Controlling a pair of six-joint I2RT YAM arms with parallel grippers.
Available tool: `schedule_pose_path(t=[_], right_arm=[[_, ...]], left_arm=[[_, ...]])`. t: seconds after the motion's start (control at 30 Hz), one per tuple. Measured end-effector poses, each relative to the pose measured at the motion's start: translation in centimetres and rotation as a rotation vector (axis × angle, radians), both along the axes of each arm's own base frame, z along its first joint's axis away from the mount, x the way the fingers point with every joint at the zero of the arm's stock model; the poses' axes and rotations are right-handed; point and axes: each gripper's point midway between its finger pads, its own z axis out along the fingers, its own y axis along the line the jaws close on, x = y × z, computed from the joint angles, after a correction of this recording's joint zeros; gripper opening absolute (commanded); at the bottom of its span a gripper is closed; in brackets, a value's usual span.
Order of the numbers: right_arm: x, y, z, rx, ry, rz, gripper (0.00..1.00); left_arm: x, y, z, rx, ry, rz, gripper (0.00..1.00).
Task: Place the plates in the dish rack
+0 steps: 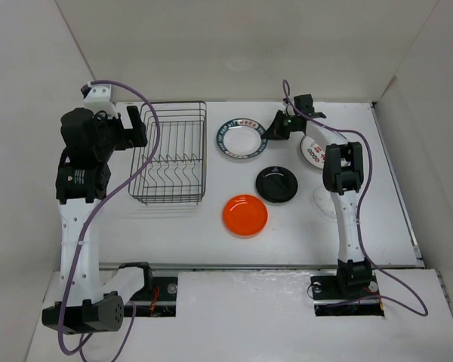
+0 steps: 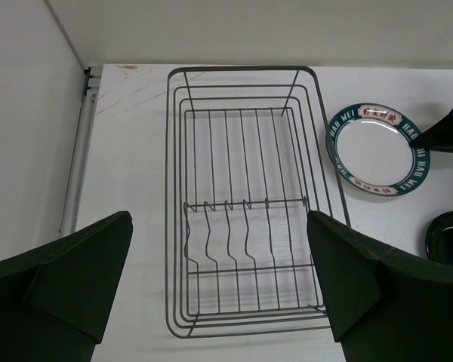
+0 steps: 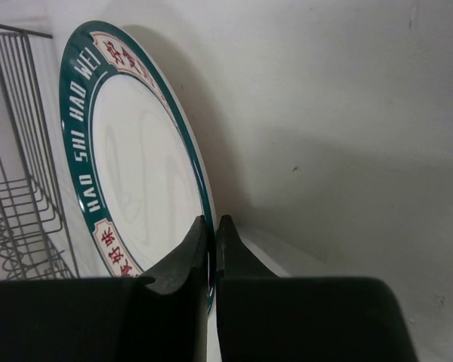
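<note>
Since pinched shut at the right claw (image 3: 211, 241), with only the far right edge of the green-rimmed plate (image 3: 128, 173) between the fingers (image 3: 185, 264), count on a thin hold. Cannot tell whether raised off the desk (image 1: 211, 241). Look left, straight across the plate, for the dish rack (image 2: 234, 69): just beside it, long axis running near to far. At the left claw (image 2: 219, 222): spread wide, empty, nearer the rack.
</note>
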Motion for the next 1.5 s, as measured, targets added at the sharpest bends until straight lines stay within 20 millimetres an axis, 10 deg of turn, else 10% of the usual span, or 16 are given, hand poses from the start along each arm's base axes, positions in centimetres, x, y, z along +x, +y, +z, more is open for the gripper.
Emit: schedule_pose_path(t=[0.4, 0.53, 0.7, 0.9, 1.17, 1.23, 1.37, 1.5], right_arm=[[-0.1, -2.9, 2.1, 0.039, 0.067, -0.164, 0.0], [0.7, -6.1, 6.5, -0.021, -0.015, -0.27, 0.0], [-1.5, -8.3, 16.9, -0.067, -0.238, -0.315, 0.0], [-8.4, -2.8, 29.6, 0.014, -0.617, -0.124, 0.0], [-15.7, 6.5, 32.0, 0.138, -0.731, 0.188, 0.0], [-16.2, 7.0, 31.8, 0.146, -0.728, 0.208, 0.0], [-16.1, 7.1, 32.1, 0.152, -0.743, 0.21, 0.0], [-15.4, 6.8, 31.8, 0.134, -0.771, 0.213, 0.19]], left_arm=[[2.5, -1.4, -2.8, -0.03, 0.099, -0.086, 1.0], [4.4, -3.2, -2.7, -0.054, 0.13, -0.183, 1.0], [6.5, -7.5, -0.3, -0.111, 0.095, -0.408, 1.0], [7.1, -13.0, 1.0, -0.19, 0.043, -0.646, 1.0], [8.1, -19.1, -2.6, -0.245, 0.133, -0.803, 0.98], [8.2, -19.8, -3.4, -0.255, 0.156, -0.814, 0.86], [8.1, -20.5, -3.4, -0.269, 0.163, -0.826, 0.17], [7.0, -20.9, -2.4, -0.319, 0.167, -0.874, 0.0]])
